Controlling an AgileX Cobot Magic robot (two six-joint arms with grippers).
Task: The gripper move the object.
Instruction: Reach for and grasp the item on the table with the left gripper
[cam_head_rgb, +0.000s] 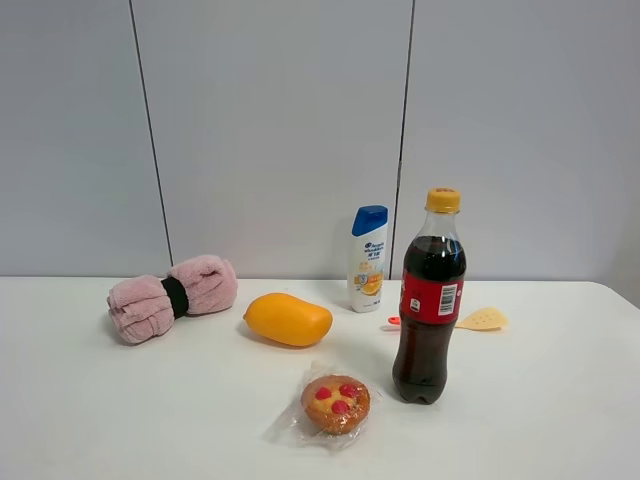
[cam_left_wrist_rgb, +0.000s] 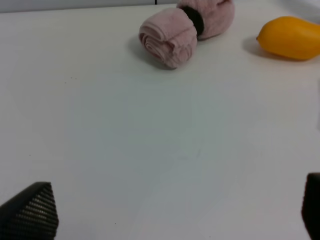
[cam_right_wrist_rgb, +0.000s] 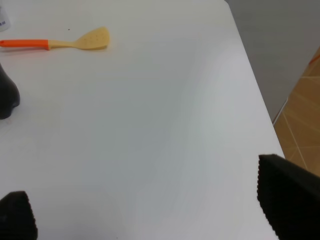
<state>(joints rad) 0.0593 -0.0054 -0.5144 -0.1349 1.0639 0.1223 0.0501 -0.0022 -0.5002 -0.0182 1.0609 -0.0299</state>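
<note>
The white shampoo bottle (cam_head_rgb: 368, 258) with a blue cap and orange-yellow label stands upright at the back of the white table (cam_head_rgb: 560, 400), just left of the cola bottle. Neither gripper shows in the exterior high view. In the left wrist view my left gripper (cam_left_wrist_rgb: 170, 215) is open and empty over bare table, its black fingertips (cam_left_wrist_rgb: 30, 212) wide apart, well short of the pink towel. In the right wrist view my right gripper (cam_right_wrist_rgb: 150, 210) is open and empty, its fingertips (cam_right_wrist_rgb: 290, 200) wide apart near the table's right edge. Both grippers are far from the bottle.
A dark cola bottle (cam_head_rgb: 430, 300) with a red label stands in front of the shampoo bottle to the right; its base (cam_right_wrist_rgb: 7, 95) shows in the right wrist view. Also on the table are a mango (cam_head_rgb: 288, 319), a rolled pink towel (cam_head_rgb: 172, 297), a wrapped muffin (cam_head_rgb: 335, 403) and a spatula (cam_head_rgb: 470, 320).
</note>
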